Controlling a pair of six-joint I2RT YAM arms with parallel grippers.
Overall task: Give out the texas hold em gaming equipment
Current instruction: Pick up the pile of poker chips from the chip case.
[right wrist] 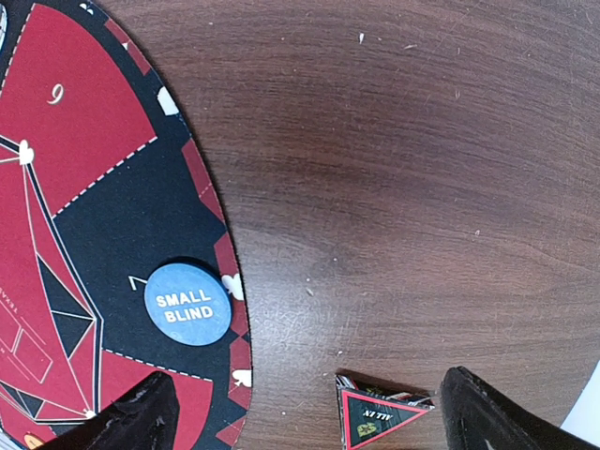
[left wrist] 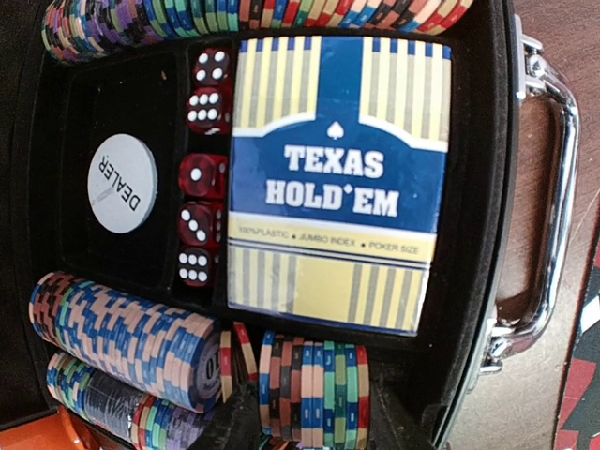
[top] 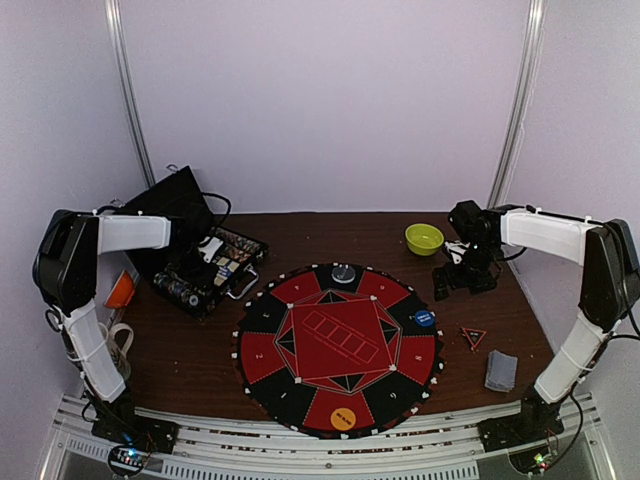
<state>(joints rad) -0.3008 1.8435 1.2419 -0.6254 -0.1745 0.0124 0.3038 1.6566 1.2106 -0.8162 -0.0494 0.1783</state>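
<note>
top: left claw (top: 205, 262) over chip case (top: 190, 285) left of mat (top: 340, 345), cannot tell if apart or together | left wrist: card box (left wrist: 333, 178), chips (left wrist: 122, 333) packed tight in case; risk: grabbing neighbours too | right wrist: right claw (right wrist: 305, 398) spread apart, empty, just off mat's right rim beside blue button (right wrist: 187, 303); risk: descending finger nudges it

Chips (left wrist: 122, 328) in case (left wrist: 483, 187); disc (right wrist: 188, 303) on mat (right wrist: 84, 103)

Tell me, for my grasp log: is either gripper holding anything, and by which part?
The right gripper is open and holds nothing. The left gripper hangs over the open chip case; no view shows its grip, so that cannot be told.
</note>
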